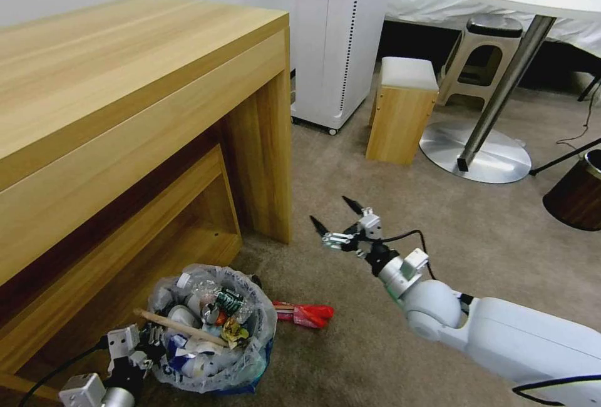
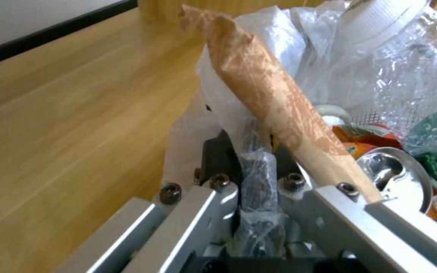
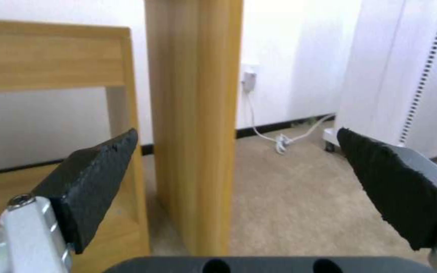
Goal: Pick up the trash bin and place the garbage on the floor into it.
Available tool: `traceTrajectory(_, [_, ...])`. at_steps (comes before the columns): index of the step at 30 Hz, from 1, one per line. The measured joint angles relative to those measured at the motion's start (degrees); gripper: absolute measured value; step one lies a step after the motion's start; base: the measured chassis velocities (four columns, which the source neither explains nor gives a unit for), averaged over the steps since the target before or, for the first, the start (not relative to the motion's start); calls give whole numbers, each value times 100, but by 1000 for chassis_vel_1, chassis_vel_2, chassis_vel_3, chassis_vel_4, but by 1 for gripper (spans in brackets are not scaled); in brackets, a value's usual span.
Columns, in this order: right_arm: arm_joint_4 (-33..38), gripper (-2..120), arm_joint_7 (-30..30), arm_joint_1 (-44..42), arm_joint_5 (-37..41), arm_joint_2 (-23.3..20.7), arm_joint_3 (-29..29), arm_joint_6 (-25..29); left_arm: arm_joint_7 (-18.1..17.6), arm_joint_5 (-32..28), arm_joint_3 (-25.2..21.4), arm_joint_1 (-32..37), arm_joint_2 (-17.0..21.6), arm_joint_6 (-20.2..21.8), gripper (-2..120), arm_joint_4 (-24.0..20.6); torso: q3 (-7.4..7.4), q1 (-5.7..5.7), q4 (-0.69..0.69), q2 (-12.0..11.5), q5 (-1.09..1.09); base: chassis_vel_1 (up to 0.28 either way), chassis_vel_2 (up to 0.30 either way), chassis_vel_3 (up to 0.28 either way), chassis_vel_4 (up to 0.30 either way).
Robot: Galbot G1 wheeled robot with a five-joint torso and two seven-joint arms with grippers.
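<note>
the left gripper (image 1: 152,337) is clamped on the bag-lined rim of the small round blue trash bin (image 1: 250,366), full of garbage (image 1: 213,319); no label readable. the right gripper (image 1: 336,216) hangs wide over the beige carpet floor (image 1: 375,344).

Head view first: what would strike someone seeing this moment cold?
The bin, crammed with litter, a wooden stick lying across it, sits low by the desk, with the left tool clamped on its bagged rim. The right tool hangs open and empty above the carpet. A red wrapper lies beside the bin.
</note>
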Motion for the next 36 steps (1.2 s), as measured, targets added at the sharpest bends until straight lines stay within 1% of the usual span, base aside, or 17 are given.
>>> traceTrajectory(8, [-237,100,5,-100,-107,-34,54,-12,-51,-55,-133,179,93,47,3,-45,0,0,1,0,0,0,0,0,0])
traceTrajectory(21, [-733,100,-13,-218,-418,42,8,-16,-112,-94,-254,332,94,79,3,-89,0,0,1,0,-2,0,0,0,0])
traceTrajectory(24, [-919,100,-40,-218,-447,110,-167,-35,-116,-109,-245,317,87,83,3,-122,0,0,1,0,1,0,0,0,0])
traceTrajectory(26, [-980,99,-126,-246,-325,100,-440,-105,-131,-120,-200,260,95,108,3,-130,0,0,1,0,0,0,0,0,0])
traceTrajectory(27, [-1059,99,-287,-233,-315,53,-704,-58,-136,-129,-165,219,115,123,3,-120,0,0,1,0,0,0,0,0,0])
traceTrajectory(28, [-1059,99,-287,-233,-315,53,-704,-58,-136,-129,-165,219,115,123,3,-120,0,0,1,0,0,0,0,0,0])
traceTrajectory(29, [-1153,99,-413,-206,-339,34,-880,26,-141,-130,-149,197,120,124,3,-107,0,0,-1,0,-1,0,0,0,0])
traceTrajectory(31, [-1476,99,-850,-115,-468,27,-1379,323,-140,-132,-118,178,99,120,3,-89,0,0,0,0,0,0,0,0,0])
traceTrajectory(32, [-1476,99,-850,-115,-468,27,-1379,323,-140,-132,-118,178,99,120,3,-89,0,0,0,0,0,0,0,0,0])
traceTrajectory(34, [-1981,98,-1165,-39,-662,178,-1724,537,-133,-131,-106,167,29,74,3,-100,0,0,0,0,0,0,0,0,0])
traceTrajectory(35, [-2133,94,-1199,-32,-716,246,-1781,561,-131,-130,-102,158,10,60,3,-103,0,0,1,0,0,0,0,0,0])
traceTrajectory(36, [-2252,92,-1202,-31,-751,314,-1816,563,-128,-128,-98,154,-7,47,3,-106,0,0,0,0,0,0,0,0,0])
